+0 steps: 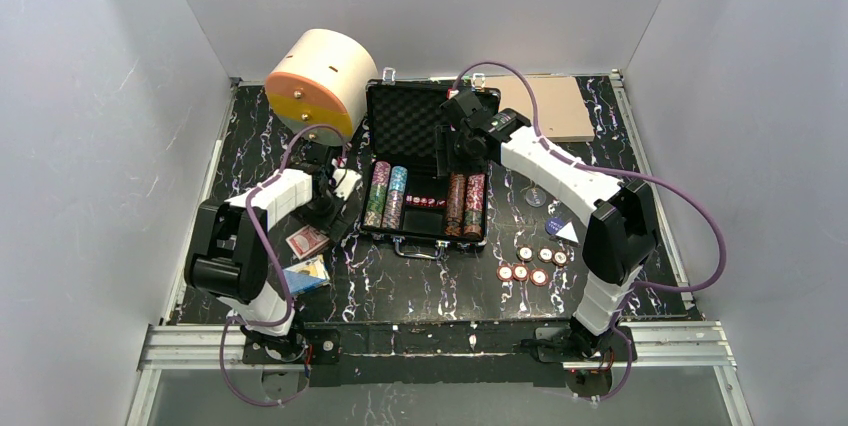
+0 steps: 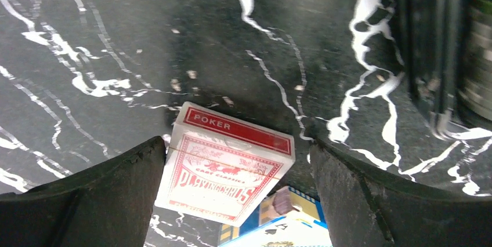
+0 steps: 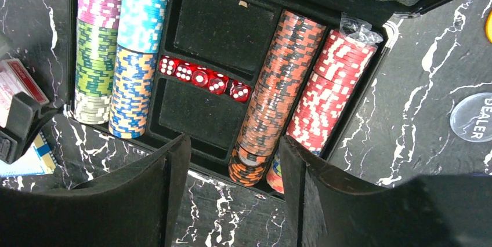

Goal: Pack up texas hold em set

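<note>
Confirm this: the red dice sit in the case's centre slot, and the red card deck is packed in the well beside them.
Not the deck: the left wrist view shows the red card deck lying on the table, between the left pincer's fingers. The red dice do sit in the case's centre slot.

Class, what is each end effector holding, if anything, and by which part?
Nothing is held. The left end effector straddles the red card deck, open; the right end effector hangs open over the case.
</note>
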Controlling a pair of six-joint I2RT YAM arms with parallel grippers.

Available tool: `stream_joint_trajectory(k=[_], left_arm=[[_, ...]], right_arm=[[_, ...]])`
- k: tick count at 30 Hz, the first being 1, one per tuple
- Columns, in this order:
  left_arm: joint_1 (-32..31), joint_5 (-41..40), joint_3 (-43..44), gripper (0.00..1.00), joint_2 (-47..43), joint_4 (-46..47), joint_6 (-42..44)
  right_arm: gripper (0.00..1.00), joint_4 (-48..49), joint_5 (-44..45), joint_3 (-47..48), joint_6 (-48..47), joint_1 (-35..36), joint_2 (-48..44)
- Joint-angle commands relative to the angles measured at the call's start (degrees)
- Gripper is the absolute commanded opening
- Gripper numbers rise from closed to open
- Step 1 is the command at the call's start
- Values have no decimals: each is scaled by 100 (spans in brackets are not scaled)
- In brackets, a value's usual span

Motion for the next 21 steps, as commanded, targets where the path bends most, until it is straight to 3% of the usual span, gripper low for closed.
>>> stream_joint_trajectory(k=[1,10,17,21], left_arm=[[1,814,-266,93,-118,-374,273],[39,558,-255,63,-14,-185,183],[36,20,-263,67,-335,66,25],[43,-445,-166,77,-601,330,-419]], right_arm=[[66,-240,140,385,-159,-36,-31],[65,-292,60,233,-249,-33,-195],[65,-106,18,-87,-277,-30,-418],[67,426,-703,-260,-943,117,-543]])
